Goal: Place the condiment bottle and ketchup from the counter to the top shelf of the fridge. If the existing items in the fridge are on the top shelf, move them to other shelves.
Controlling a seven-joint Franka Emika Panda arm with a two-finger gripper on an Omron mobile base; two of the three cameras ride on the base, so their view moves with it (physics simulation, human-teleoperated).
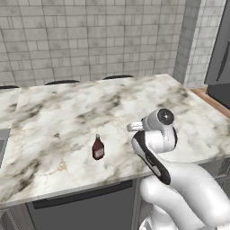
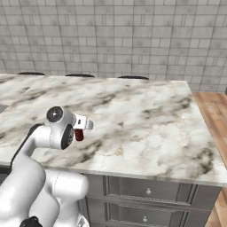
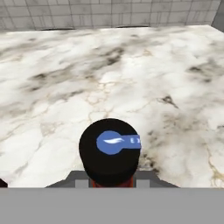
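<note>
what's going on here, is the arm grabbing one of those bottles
Yes, it looks that way. The white arm's gripper has its jaws closed around a black-capped bottle with a blue label on the cap and red showing below, probably the ketchup. In the right base view that red bottle sits just in front of the hand, low over the marbled counter. A second small dark brown bottle stands upright and untouched on the counter to the arm's left. Nothing has gone to the fridge yet.

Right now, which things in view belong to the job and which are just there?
Job: red bottle with black cap, clamped in the gripper; small brown bottle standing on the counter.
Not the job: tiled wall, drawers under the counter, wooden floor.
</note>
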